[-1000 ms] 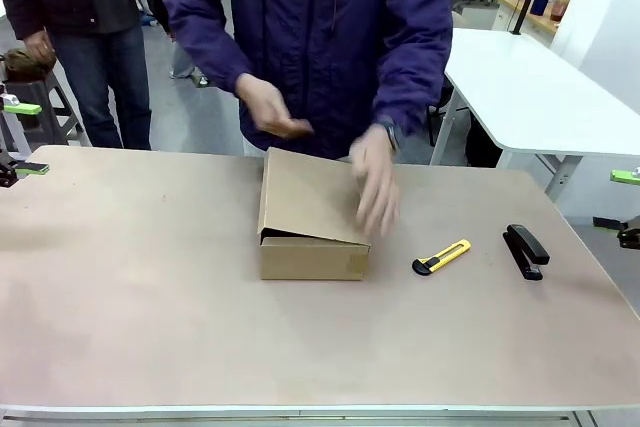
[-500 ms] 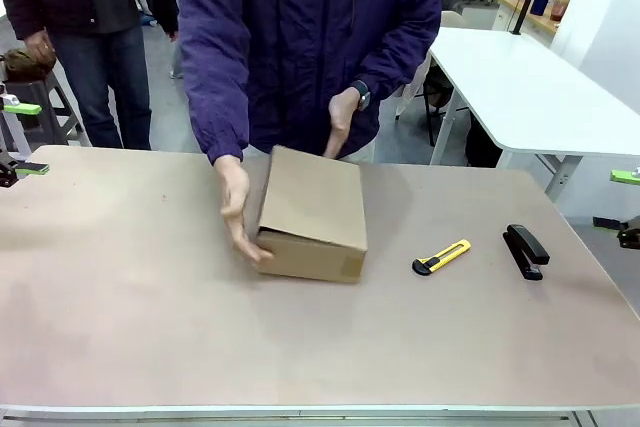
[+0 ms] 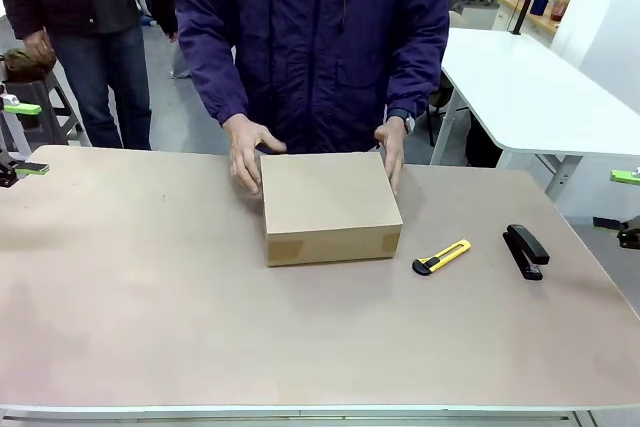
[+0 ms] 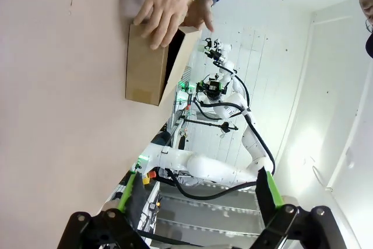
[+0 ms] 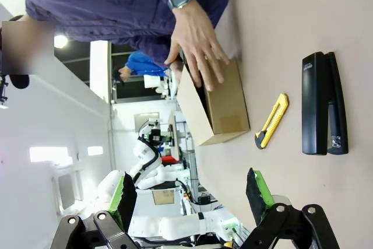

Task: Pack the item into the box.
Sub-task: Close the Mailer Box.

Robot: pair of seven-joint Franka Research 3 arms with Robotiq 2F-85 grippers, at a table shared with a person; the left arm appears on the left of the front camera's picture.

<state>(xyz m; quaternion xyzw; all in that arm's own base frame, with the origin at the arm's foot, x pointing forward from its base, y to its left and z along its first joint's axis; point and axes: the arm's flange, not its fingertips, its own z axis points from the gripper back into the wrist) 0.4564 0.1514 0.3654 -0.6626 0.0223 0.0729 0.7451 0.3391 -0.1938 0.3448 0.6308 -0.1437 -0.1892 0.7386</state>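
The plain brown cardboard box (image 3: 330, 207) sits in the middle of the front view, its flap lid ajar at the person's side, but whatever is inside is hidden; the navy pouch cannot be made out anywhere. The person in the purple jacket (image 3: 315, 42) stands behind it at the top of the frame, head cut off by the upper edge. One hand (image 3: 246, 152) rests at the box's upper left corner and the other hand (image 3: 391, 150), with a wristwatch, at its upper right corner, both touching the cardboard.

Half a second ago the box stood turned at an angle with its lid sloping, one hand cupping its left side and the other behind it; a second ago the lid was ajar. Now the box lies squared to the table edge, lid still raised at the rear, and a hand is on each rear corner. The yellow utility knife (image 3: 441, 257) and black stapler (image 3: 526, 250), right of the box, have not moved.

The left gripper (image 4: 198, 193) shows at the bottom of its wrist view with green-padded fingers spread wide, holding nothing, well apart from the box (image 4: 152, 62) in the upper left. The right gripper (image 5: 189, 196) is likewise spread and empty at the bottom of its view, with the box (image 5: 215, 106), knife (image 5: 272, 121) and stapler (image 5: 324, 103) above it on the tan table (image 5: 291, 21).
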